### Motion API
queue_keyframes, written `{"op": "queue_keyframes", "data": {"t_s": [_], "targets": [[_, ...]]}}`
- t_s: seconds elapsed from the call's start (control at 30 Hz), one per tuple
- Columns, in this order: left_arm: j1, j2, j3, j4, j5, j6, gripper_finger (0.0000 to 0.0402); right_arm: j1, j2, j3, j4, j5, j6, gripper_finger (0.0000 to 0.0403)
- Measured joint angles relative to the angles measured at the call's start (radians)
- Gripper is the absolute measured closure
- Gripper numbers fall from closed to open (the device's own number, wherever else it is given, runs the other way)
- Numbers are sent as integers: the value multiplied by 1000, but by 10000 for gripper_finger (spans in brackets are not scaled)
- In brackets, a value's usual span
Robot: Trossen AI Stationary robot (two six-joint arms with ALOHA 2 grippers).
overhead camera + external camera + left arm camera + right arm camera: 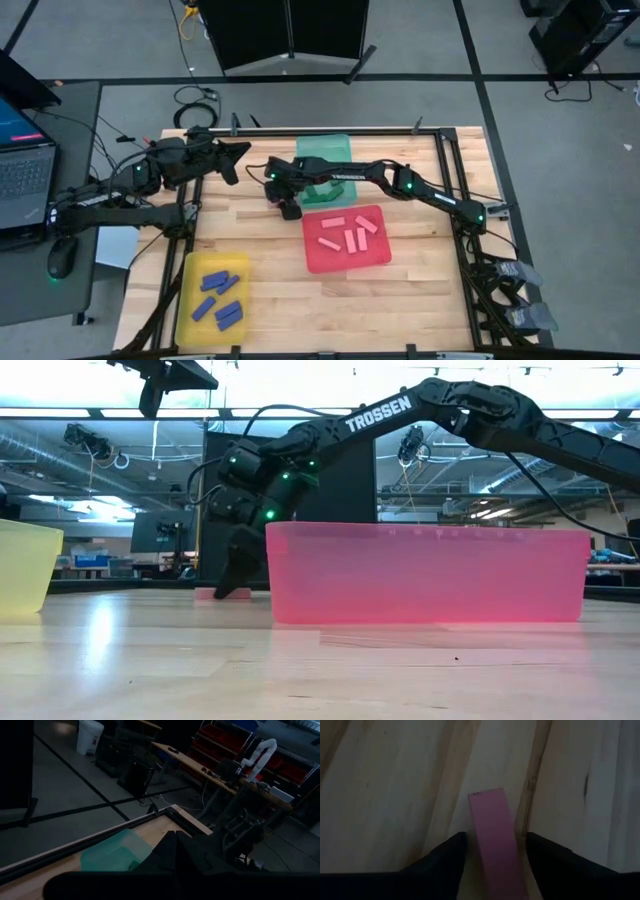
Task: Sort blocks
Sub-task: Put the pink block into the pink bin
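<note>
A pink block (pixel 494 840) lies flat on the bare wood to the left of the red tray (pixel 312 262); the low view shows it (pixel 208 593) beside the fingertips. My right gripper (pixel 496 851) is open and slants down over it. One finger stands on each long side of the block, with a thin gap on both sides. In the high view that gripper (pixel 290 208) hides the block. My left gripper (pixel 238 152) is shut and hangs high over the table's far left part, holding nothing.
The red tray holds several pink blocks (pixel 348 236). A yellow tray (pixel 186 318) at the near left holds several blue blocks (pixel 222 295). A teal tray (pixel 330 143) sits at the far edge, partly under my right arm. Bare wood lies between the trays.
</note>
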Motion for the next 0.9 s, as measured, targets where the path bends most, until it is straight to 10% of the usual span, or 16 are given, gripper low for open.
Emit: {"op": "queue_keyframes", "data": {"t_s": [0.27,0.67,0.9], "targets": [[0,0,0,-1,1,0,389,12,3,-1,21,16,-4,293],[0,-1,0,9,6,-34,389,4,-92,13,79,29,-4,292],[0,-1,0,9,19,-38,389,11,-338,21,-219,-43,3,292]]}}
